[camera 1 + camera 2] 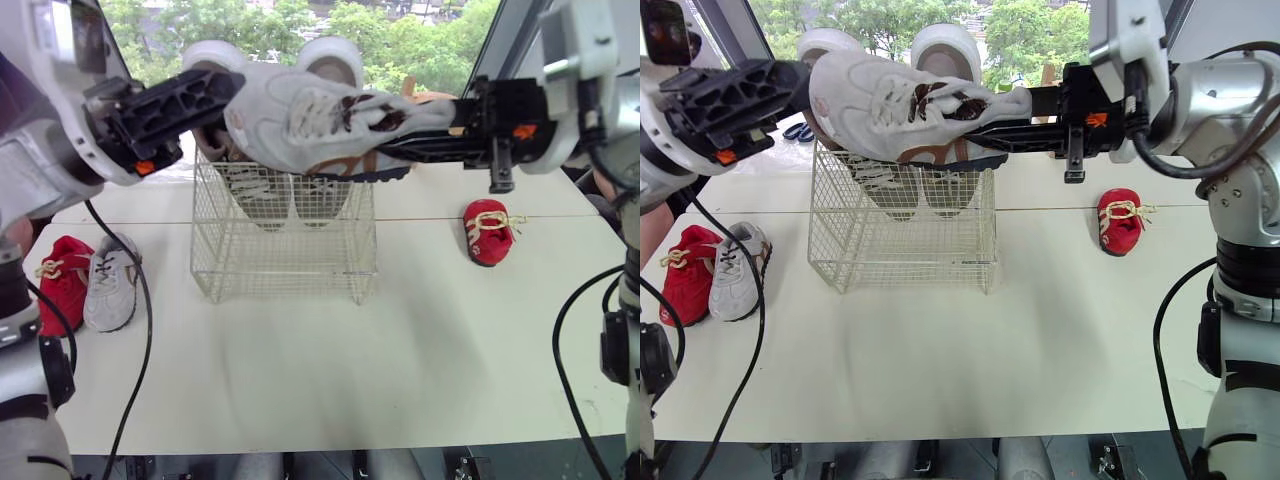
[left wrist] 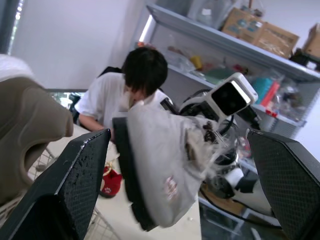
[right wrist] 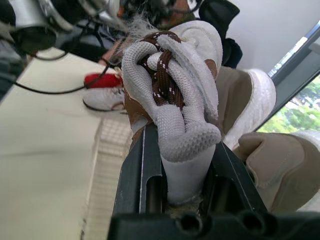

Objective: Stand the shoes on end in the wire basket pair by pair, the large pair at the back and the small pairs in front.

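1. While the right tool (image 3: 181, 150) is closed tight on the heel end of a grey shoe (image 1: 300, 120) with brown laces, it holds that shoe level in the air, directly above the wire basket (image 1: 285, 250).
2. The grey shoe lies on its side, with its laced top facing the robot and its toe pointing toward the robot's left.
3. The left tool (image 2: 177, 145) is spread wide open and grips nothing. The toe end of the grey shoe sits in the gap between its two black fingers (image 2: 75, 185), with space showing on both sides.
4. The wire basket stands toward the back of a white counter (image 1: 320, 360), roughly at the centre.
5. Two large pale shoes (image 1: 335, 62) stand on end side by side at the back of the basket. Their upper ends rise above the rim and their lower ends rest inside the wire walls.
6. On the robot's left side of the counter, a small red shoe (image 1: 62, 280) and a small grey-and-white shoe (image 1: 112, 282) lie just beside each other, well apart from the basket.
7. On the robot's right side, a second small red shoe (image 1: 488, 232) with pale laces lies alone on the counter, also apart from the basket.
8. Seen from the left wrist, a person (image 2: 125, 95) in a white top bends forward beyond the counter. A shelf (image 2: 225, 40) of boxes and other items stands behind them.
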`<state>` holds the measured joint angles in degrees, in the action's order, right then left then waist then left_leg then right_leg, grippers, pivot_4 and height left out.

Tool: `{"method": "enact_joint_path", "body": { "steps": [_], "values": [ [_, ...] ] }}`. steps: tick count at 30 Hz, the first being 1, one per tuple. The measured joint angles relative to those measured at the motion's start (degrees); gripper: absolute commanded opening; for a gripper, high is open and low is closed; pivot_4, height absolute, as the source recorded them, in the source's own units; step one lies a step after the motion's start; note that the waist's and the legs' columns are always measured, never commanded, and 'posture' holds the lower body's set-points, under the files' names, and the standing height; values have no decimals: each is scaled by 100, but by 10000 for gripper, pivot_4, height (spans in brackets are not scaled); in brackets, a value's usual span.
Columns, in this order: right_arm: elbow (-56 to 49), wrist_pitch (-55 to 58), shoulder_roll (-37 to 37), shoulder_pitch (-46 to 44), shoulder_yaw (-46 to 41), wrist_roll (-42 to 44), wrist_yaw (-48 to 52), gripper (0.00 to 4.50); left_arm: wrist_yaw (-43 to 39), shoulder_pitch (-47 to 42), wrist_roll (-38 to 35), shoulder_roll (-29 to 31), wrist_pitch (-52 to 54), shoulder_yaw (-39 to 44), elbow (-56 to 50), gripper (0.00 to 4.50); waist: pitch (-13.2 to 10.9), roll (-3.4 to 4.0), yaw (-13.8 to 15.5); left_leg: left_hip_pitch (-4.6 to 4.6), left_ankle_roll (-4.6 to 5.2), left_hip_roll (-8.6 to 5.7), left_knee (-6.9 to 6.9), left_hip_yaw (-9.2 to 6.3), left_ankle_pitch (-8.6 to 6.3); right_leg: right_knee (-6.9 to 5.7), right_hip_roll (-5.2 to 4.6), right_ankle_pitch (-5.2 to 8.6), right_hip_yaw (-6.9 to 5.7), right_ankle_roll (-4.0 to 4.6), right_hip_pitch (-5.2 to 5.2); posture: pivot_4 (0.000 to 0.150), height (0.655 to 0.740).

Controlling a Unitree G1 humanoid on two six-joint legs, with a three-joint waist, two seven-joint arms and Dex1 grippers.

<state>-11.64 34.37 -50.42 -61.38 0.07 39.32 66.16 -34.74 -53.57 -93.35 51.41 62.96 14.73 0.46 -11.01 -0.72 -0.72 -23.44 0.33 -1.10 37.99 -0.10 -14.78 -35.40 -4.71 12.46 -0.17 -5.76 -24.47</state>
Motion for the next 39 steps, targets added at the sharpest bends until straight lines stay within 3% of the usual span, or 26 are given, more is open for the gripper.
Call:
{"method": "enact_joint_path", "body": {
  "steps": [8,9,11,12,16,17,18,22,27,34,39],
  "values": [
    [-186,48,100,17,-108,32,-46,3221,-369,-40,470,-227,277,-91,238,2507,-1,-1,4,0,-1,1,0,-2,0,-1,-3,0,0,0,0,1500,7400],
    [-191,83,110,25,-113,36,-67,3221,-357,-47,503,-248,287,-79,241,2351,-1,-1,4,0,-1,1,0,-2,0,0,-4,0,0,0,-1,1500,7400],
    [-218,177,164,60,-156,50,-157,13058,-275,-47,537,-316,294,-26,240,2351,-1,-1,5,0,-1,1,0,-2,0,-1,-6,0,0,0,-1,1500,7400],
    [-222,244,200,78,-209,108,-209,15908,-197,-44,538,-349,293,-2,239,2351,-1,-1,7,0,-1,1,0,-3,0,-1,-7,0,0,0,-1,1500,7400],
    [-211,668,443,255,-570,517,-668,37028,281,114,374,-593,224,295,128,2351,-1,-2,8,0,-2,0,0,-4,0,-2,-20,-2,0,1,-1,1500,7400],
    [-105,842,728,406,-950,839,-1049,42218,625,305,265,-775,29,530,-95,2351,1,-4,8,2,-3,0,-3,-5,-1,-3,-37,-2,0,1,1,1500,7400],
    [15,954,935,537,-1272,1095,-1378,44545,903,460,162,-942,-146,697,-223,2351,1,-5,11,0,-4,-1,-2,-5,-1,-4,-41,-4,1,2,-1,1500,7400],
    [169,1252,2105,1136,-2333,2319,-3071,44545,2212,939,-77,-1888,-1247,1268,-1049,2351,2,-5,17,-7,-9,-2,-6,-8,0,-3,-52,-16,1,-8,-10,1500,7400],
    [56,1059,3599,1280,-2451,3587,-4889,44545,2907,965,-96,-2920,-2321,1200,-2063,2351,3,-1,10,-9,-12,-7,-10,-5,2,-3,-47,-20,0,-9,-13,1500,7400],
    [-88,895,4289,1335,-2078,4653,-5687,44545,3154,1020,138,-3419,-2881,776,-2159,2351,4,0,16,-9,-6,-13,-6,-3,3,-1,-25,-20,-6,-10,-6,1500,7400],
    [-404,693,4340,1334,-1781,4700,-5781,44545,3139,1316,227,-3521,-2972,485,-2238,2351,4,0,0,-7,-2,-8,-3,-2,1,-2,-10,-19,-4,-11,-5,1500,7400]
  ]
}}
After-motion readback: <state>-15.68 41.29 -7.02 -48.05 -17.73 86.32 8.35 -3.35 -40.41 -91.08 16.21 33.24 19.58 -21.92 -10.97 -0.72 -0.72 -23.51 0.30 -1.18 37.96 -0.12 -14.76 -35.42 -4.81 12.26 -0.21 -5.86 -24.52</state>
